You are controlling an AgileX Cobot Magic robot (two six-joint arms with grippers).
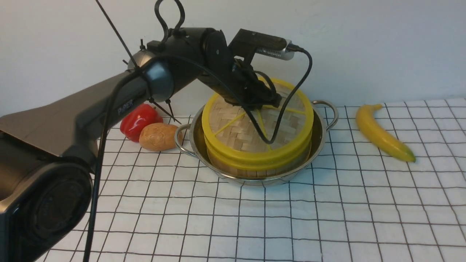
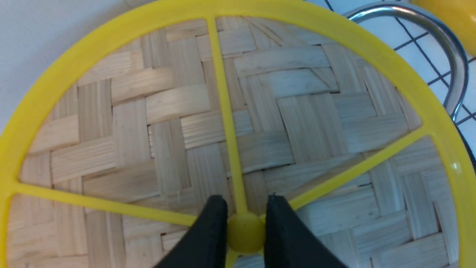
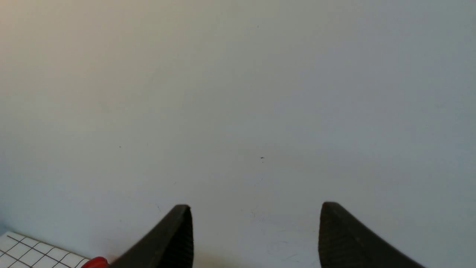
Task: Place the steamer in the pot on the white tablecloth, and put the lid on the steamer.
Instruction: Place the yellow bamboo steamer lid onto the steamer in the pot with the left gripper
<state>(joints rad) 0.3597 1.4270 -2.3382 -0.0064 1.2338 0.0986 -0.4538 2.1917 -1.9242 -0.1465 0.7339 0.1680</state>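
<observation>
Looming nearest, the black left arm [image 1: 54, 145] reaches over the gridded white tablecloth [image 1: 255, 225], which runs back to a plain pale wall [image 1: 364, 43]. The pot [image 1: 320, 134] holds the steamer [image 1: 255, 165], with the lid [image 1: 236, 134] on top. The left gripper [image 2: 247, 199] pinches the lid's hub. A red pepper [image 1: 140, 118] and a potato [image 1: 158, 136] lie left of the pot, a banana [image 1: 382, 133] right. The right gripper [image 3: 256, 212] gapes towards the wall.

Black arm [image 1: 83, 109], white PiPER marking [image 1: 125, 108], trailing black cable [image 1: 91, 218].
</observation>
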